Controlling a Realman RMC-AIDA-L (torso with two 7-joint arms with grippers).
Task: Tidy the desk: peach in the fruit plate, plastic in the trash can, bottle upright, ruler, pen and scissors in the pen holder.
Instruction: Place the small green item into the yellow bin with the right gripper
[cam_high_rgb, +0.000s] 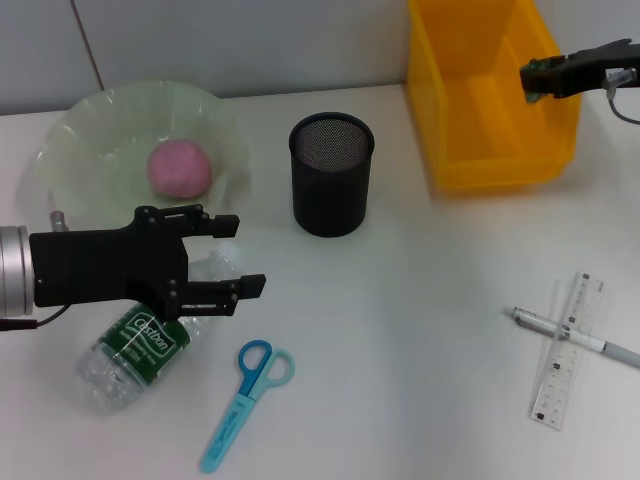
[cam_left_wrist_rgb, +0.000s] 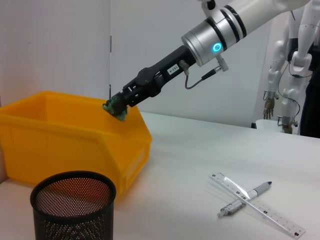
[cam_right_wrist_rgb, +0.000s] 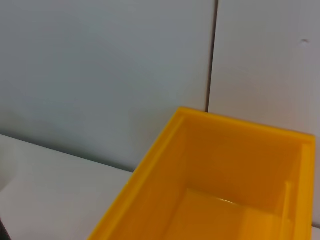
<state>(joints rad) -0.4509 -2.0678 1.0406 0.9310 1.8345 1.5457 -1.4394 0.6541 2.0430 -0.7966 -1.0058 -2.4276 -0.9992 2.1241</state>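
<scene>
i'm hovering the right tool (cam_high_rgb: 531, 78) over the yellow bin (cam_high_rgb: 470, 150), upper right.
it's pinching a plastic scrap (cam_left_wrist_rgb: 115, 108) for dropping; left tool (cam_high_rgb: 232, 256) is spreading open above the lying bottle (cam_high_rgb: 135, 345).

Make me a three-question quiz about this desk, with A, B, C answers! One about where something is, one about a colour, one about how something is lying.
1. Where is the peach?
A. In the green plate
B. In the yellow bin
C. Beside the ruler

2. What colour is the scissors?
A. Red
B. Blue
C. Black

3. How is the bottle?
A. Upright
B. Lying on its side
C. Inside the pen holder

Answers: 1 A, the pink peach sits in the plate. 2 B, handles and body are blue. 3 B, it lies flat on the table under the left gripper.
</scene>
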